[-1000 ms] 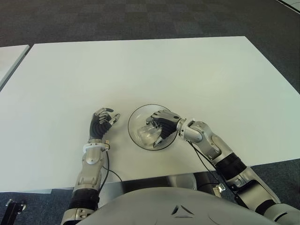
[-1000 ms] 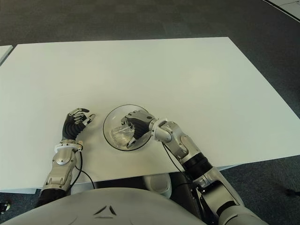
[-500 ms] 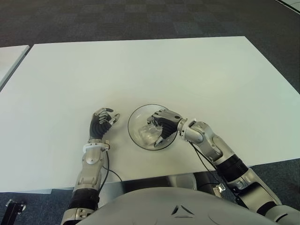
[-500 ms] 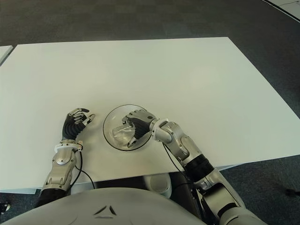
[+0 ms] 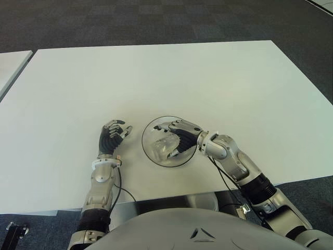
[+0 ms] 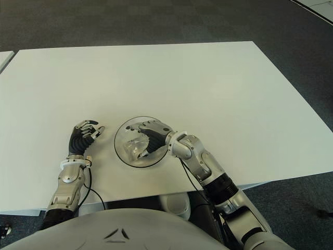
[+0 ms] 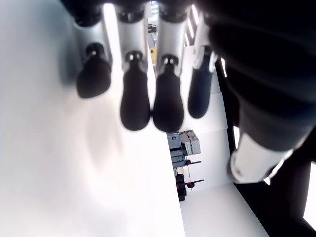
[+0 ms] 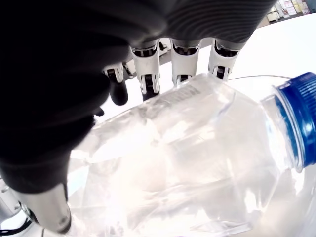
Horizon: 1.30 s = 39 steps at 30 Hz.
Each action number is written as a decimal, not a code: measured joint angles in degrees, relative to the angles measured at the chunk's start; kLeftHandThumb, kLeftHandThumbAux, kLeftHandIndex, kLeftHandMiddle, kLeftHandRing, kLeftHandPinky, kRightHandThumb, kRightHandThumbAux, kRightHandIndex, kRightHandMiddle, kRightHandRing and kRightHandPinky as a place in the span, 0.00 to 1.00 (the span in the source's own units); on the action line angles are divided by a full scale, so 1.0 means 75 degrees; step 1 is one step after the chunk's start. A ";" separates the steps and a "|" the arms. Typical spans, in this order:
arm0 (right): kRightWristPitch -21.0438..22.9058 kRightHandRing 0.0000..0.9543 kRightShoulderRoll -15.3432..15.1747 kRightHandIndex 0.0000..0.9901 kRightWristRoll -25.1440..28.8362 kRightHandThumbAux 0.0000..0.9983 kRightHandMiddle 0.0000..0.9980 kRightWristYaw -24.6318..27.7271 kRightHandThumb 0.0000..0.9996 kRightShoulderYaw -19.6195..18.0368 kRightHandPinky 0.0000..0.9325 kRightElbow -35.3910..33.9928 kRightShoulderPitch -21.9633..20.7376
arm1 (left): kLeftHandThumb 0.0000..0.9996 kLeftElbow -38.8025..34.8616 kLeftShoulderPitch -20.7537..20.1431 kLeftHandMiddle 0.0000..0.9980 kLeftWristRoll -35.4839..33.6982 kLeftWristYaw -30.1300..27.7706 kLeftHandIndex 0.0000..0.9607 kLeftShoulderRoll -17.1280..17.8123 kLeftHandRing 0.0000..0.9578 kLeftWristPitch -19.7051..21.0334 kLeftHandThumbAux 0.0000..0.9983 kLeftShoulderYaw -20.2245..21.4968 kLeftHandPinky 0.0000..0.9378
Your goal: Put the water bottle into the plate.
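A clear plastic water bottle (image 5: pixel 162 147) with a blue cap (image 8: pixel 299 118) lies on its side inside the round glass plate (image 5: pixel 145 136), near the table's front edge. My right hand (image 5: pixel 182 136) hovers over the plate's right half. Its fingers (image 8: pixel 148 75) are stretched out above the bottle and no longer wrap it. In the right wrist view the bottle (image 8: pixel 187 163) fills most of the picture below the extended fingers. My left hand (image 5: pixel 112 136) shows to the left of the plate with loosely curled fingers (image 7: pixel 134 101) and holds nothing.
The white table (image 5: pixel 156 78) stretches far beyond and to both sides of the plate. A second white table's corner (image 5: pixel 10 62) shows at the far left. Dark carpet lies past the far edge.
My right hand's fingers have uncurled from the bottle and spread above it. The bottle now lies in the plate. The left hand has not moved.
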 measured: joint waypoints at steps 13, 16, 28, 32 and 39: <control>-0.0759 0.00 -0.0096 0.00 0.0005 0.50 0.00 -0.0726 0.00 -0.0100 0.00 0.0196 0.0002 | 0.71 -0.0081 0.0005 0.71 0.0027 0.0001 0.45 0.0007 0.71 0.0084 0.72 -0.0013 0.71; -0.0952 0.00 -0.0084 0.00 -0.0013 0.47 0.00 -0.1010 0.00 -0.0131 0.00 0.0308 0.0009 | 0.71 -0.0148 0.0021 0.71 0.0084 0.0002 0.45 0.0011 0.71 0.0176 0.72 -0.0023 0.71; -0.1610 0.00 0.0108 0.00 -0.0211 0.37 0.00 -0.2404 0.00 -0.0262 0.00 0.0688 0.0114 | 0.71 -0.0237 0.0059 0.72 0.0095 0.0004 0.45 0.0004 0.72 0.0274 0.72 -0.0010 0.73; -0.2025 0.00 0.0313 0.00 -0.0163 0.34 0.00 -0.3234 0.00 -0.0438 0.00 0.1022 0.0196 | 0.71 -0.0199 0.0047 0.72 0.0083 0.0004 0.45 0.0000 0.72 0.0222 0.72 -0.0009 0.72; -0.2763 0.00 0.0651 0.00 0.0039 0.40 0.00 -0.4463 0.00 -0.0806 0.00 0.1692 0.0228 | 0.71 -0.0171 0.0036 0.73 0.0102 0.0009 0.46 -0.0001 0.73 0.0193 0.72 -0.0014 0.75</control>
